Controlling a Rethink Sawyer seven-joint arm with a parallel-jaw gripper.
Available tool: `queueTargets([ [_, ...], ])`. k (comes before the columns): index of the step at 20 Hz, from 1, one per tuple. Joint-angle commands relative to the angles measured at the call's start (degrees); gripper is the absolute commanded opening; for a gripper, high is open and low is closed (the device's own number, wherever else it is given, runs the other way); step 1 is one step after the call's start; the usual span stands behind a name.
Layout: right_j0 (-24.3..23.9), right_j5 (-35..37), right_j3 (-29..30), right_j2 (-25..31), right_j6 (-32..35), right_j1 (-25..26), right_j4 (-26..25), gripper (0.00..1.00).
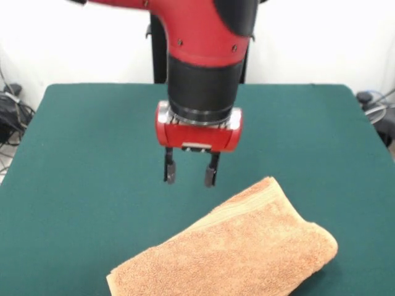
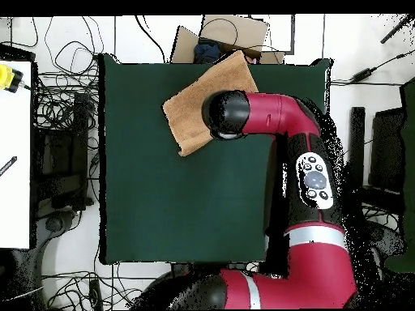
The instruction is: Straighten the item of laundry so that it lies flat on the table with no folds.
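Note:
The item of laundry (image 1: 241, 250) is a light orange-tan terry towel, folded over on itself into a thick oblong that lies slantwise at the near side of the dark green table (image 1: 80, 160). My gripper (image 1: 191, 172) hangs open above the table, by the towel's long far edge, with nothing between its fingers. In the overhead view the towel (image 2: 194, 105) lies at the table's top edge, and the arm's wrist (image 2: 227, 115) covers its lower right part and hides the gripper.
Cables and dark gear (image 1: 12, 114) lie off the table's left side in the front view. A cardboard box (image 2: 231, 32) sits beyond the table's top edge in the overhead view. A white desk (image 2: 14, 154) stands at that view's left.

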Motion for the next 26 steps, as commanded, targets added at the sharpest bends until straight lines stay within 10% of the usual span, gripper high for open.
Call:
queueTargets([
  [1, -0.61, -1.72, 1.87, -0.07, -0.93, 8.53, -4.83, 1.0],
  [15, 7.75, -0.01, -2.77, -15.12, 36.72, 18.49, 9.23, 1.0],
  [26, 13.92, 8.9, -9.35, -24.96, 53.3, 20.97, 18.98, 1.0],
])
